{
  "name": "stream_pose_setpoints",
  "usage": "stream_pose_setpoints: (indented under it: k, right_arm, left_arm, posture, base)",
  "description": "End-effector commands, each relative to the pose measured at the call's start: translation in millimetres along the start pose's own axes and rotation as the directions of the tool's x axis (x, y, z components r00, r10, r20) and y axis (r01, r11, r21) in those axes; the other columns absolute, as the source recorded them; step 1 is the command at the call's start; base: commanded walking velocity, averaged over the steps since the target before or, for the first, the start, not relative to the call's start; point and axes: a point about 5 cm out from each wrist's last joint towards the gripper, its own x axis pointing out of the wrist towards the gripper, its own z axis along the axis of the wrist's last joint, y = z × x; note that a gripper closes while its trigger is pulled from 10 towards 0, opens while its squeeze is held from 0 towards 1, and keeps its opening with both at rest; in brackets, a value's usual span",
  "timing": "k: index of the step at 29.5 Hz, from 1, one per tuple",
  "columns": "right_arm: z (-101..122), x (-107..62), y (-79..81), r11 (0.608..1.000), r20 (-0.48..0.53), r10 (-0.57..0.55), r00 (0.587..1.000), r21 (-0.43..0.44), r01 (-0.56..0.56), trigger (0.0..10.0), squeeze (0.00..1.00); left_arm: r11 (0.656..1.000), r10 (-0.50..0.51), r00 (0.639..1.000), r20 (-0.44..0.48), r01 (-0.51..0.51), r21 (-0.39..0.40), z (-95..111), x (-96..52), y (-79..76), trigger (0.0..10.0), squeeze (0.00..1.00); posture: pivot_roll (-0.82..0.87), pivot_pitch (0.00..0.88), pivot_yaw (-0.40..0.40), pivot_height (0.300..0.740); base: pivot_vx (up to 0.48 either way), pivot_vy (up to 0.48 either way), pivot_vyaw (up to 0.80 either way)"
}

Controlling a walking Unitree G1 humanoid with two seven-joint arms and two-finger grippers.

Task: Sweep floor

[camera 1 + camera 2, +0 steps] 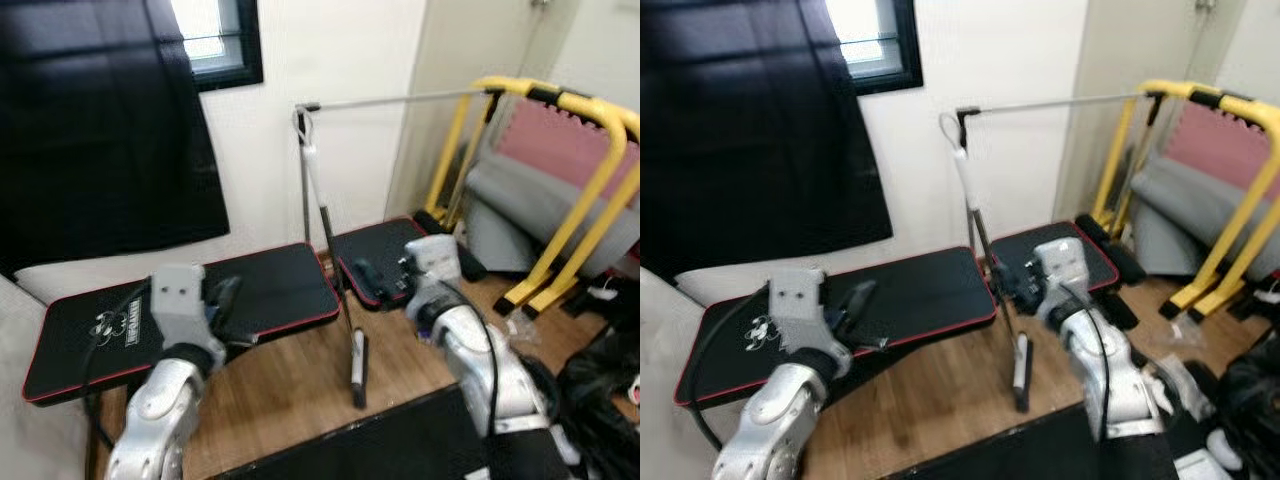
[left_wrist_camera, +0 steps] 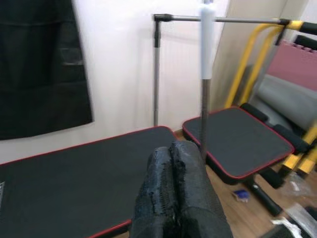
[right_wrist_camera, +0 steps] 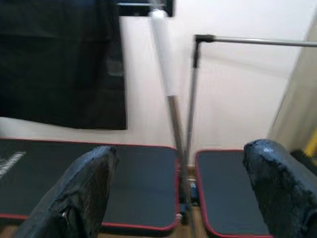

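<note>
A broom (image 1: 331, 232) with a white grip, a metal pole and a black-and-white head (image 1: 357, 368) on the wood floor stands in front of a metal rack bar (image 1: 400, 100). My right gripper (image 1: 366, 276) is open at about mid-pole height, just right of the pole. In the right wrist view the pole (image 3: 175, 119) stands ahead between the wide-apart fingers (image 3: 94, 178), not touched. My left gripper (image 1: 230, 305) is shut and holds nothing, hovering over the long black mat to the left of the broom. Its fingers (image 2: 174, 178) are pressed together, with the broom grip (image 2: 206, 49) beyond.
Two black red-edged pads (image 1: 270, 290) (image 1: 385, 245) lie by the wall. A yellow frame (image 1: 590, 180) with grey and pink mats stands at right. A black bag (image 1: 600, 370) and small clutter sit on the floor at right. A dark mat edge (image 1: 400, 440) lies in front.
</note>
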Motion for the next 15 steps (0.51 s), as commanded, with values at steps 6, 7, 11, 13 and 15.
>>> stream_pose_setpoints:
  k: [6,7,11,13,15]
  right_arm:
    - [4.5,-1.6,1.0,0.997,0.018,0.07,0.997,-0.014,-0.07,10.0,0.0]
    - [4.5,-1.6,1.0,0.997,0.018,0.07,0.997,-0.014,-0.07,10.0,0.0]
    - [5.7,-2.3,0.5,0.995,0.028,0.096,0.995,-0.001,-0.096,10.0,0.0]
    - [5.7,-2.3,0.5,0.995,0.028,0.096,0.995,-0.001,-0.096,10.0,0.0]
    - [6.6,-3.3,2.7,0.991,0.022,0.137,0.99,-0.014,-0.136,10.0,0.0]
  left_arm:
    - [1.0,-0.013,1.0,-0.005,0.013,-0.004,-0.5,-0.5,-1.5,10.0,0.0]
    - [1.0,-0.013,1.0,-0.005,0.013,-0.004,-0.5,-0.5,-1.5,10.0,0.0]
    - [1.0,-0.019,1.0,-0.006,0.019,-0.004,-0.9,-1.4,-2.5,10.0,0.0]
    - [1.0,-0.019,1.0,-0.006,0.019,-0.004,-0.9,-1.4,-2.5,10.0,0.0]
    - [1.0,-0.027,1.0,-0.006,0.027,-0.003,-0.8,-1.8,-3.7,10.0,0.0]
  posture:
    - [-0.09,0.0,-0.014,0.74]
    - [-0.09,0.0,-0.014,0.74]
    - [-0.09,0.0,-0.011,0.74]
    - [-0.09,0.0,-0.011,0.74]
    - [-0.09,0.0,-0.008,0.74]
  base:
    - [0.301,0.0,0.13]
    - [0.307,0.0,0.8]
    - [0.308,0.0,0.4]
    - [0.307,0.0,0.0]
    - [0.307,0.0,0.0]
